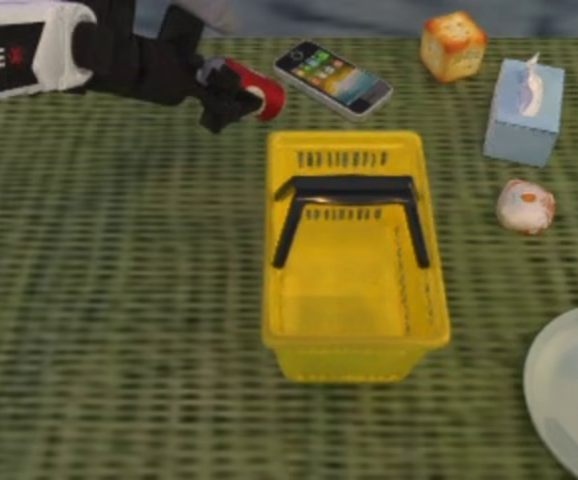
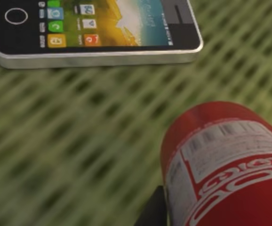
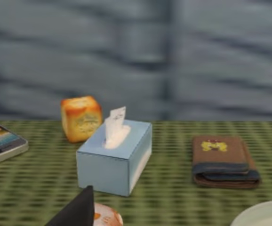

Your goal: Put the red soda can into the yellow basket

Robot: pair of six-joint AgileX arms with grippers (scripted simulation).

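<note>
Left gripper (image 1: pixel 231 98) clamped on one red soda can (image 1: pixel 259 92), a smooth cylinder lying sideways at the table's far left, beside one glossy flat phone (image 1: pixel 333 80). Near it, one slotted rectangular yellow basket (image 1: pixel 353 352), black handles folded. Elsewhere, one blue tissue box (image 1: pixel 524 112), one white plate (image 1: pixel 572 388). Right arm unseen from above.

Items on the counter: one red soda can (image 1: pixel 257 88), one yellow basket (image 1: pixel 354 345), one smartphone (image 1: pixel 333 79), one tissue box (image 1: pixel 522 115), one orange cube (image 1: pixel 453 45), one brown wallet (image 3: pixel 224 161), one white plate (image 1: pixel 572 390), one small round orange-and-white object (image 1: pixel 525 206).
</note>
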